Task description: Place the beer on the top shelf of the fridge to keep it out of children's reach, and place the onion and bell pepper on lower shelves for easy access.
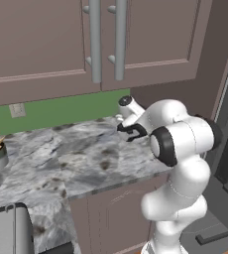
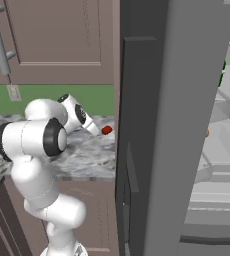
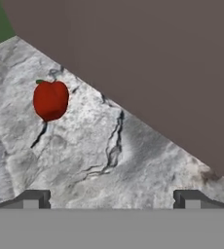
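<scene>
Red bell pepper left on the marble counter near the brown side wall, not yet picked. Orange speck inside the fridge, likely the onion, shelved. Beer: cannot confirm. Gripper spread wide, empty; pepper ahead, offset toward the left fingertip, well apart.

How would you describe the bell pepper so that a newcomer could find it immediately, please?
Look at the grey marble counter under the brown cupboards, near its end beside the fridge. The bell pepper lies there alone: small, glossy red, rounded, with a green stem.
</scene>
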